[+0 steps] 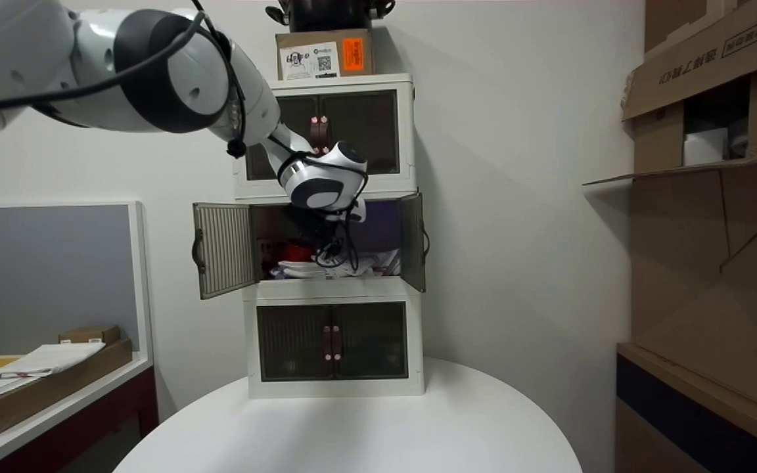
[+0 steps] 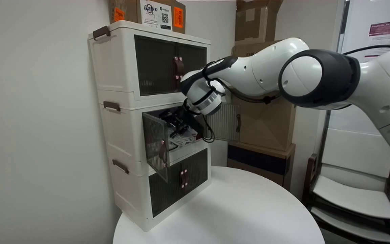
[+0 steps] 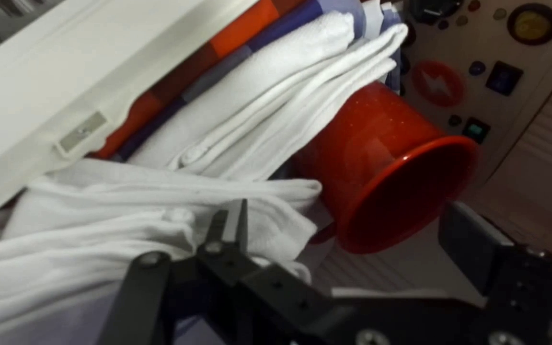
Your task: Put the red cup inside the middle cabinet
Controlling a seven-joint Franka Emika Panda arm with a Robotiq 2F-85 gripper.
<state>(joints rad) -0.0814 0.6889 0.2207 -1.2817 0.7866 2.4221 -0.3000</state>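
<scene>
The red cup lies among folded white cloths inside the middle cabinet, its mouth facing the lower right of the wrist view. Part of its handle shows beside the rim. The cup also shows in an exterior view, at the left inside. It is hidden in the exterior view with the near door. The middle cabinet stands with both doors swung open; it also shows there. My gripper is open, its fingers wide apart, with the cup's rim just beyond and between the fingertips. It reaches inside the compartment in both exterior views.
White cloths fill the compartment beside the cup. A panel with a red lightning mark is behind it. The open left door and right door flank the opening. A loose cable hangs from the wrist.
</scene>
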